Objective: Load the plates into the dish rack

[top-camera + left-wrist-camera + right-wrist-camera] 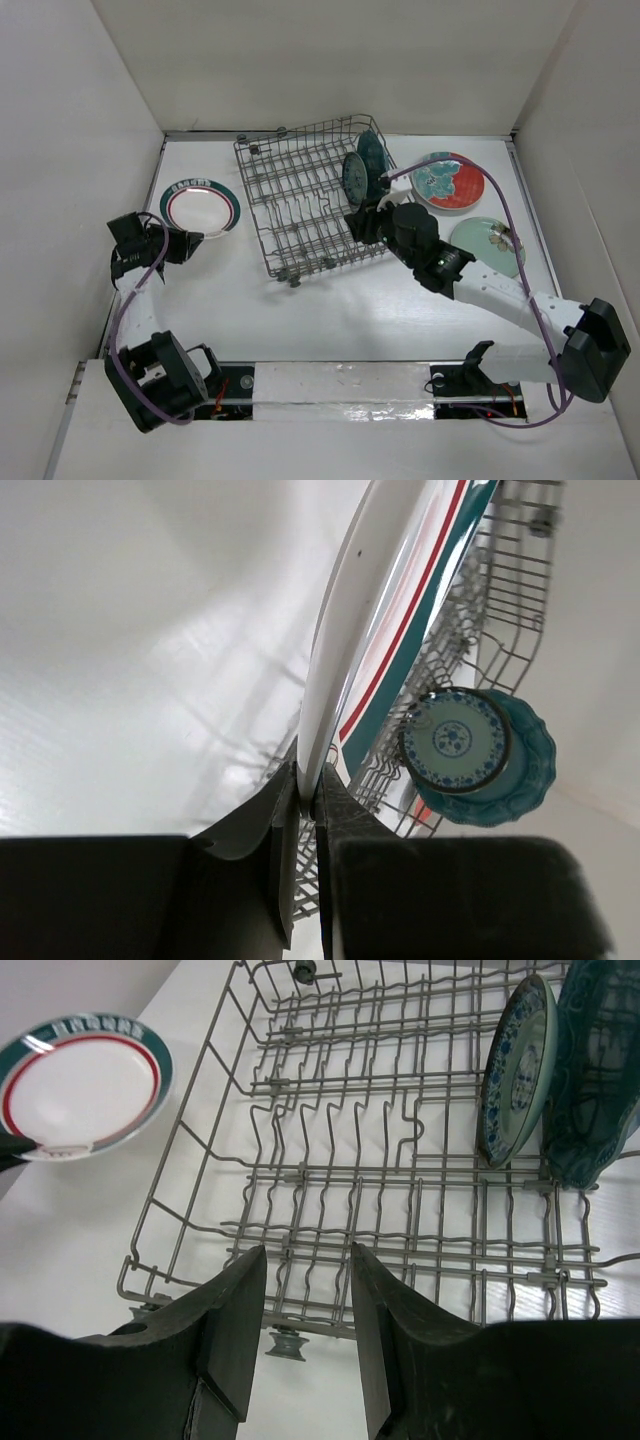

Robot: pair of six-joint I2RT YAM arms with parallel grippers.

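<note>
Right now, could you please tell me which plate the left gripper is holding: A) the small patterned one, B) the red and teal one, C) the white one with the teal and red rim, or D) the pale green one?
C: the left gripper is shut on the edge of the white plate with the teal and red rim.

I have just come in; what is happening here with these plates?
The left gripper is shut on the rim of the white banded plate, left of the dish rack. The right gripper hovers open and empty by the rack's near edge. The small patterned plate and the scalloped plate stand inside; the red-teal plate and the mint plate lie on the table.
</note>
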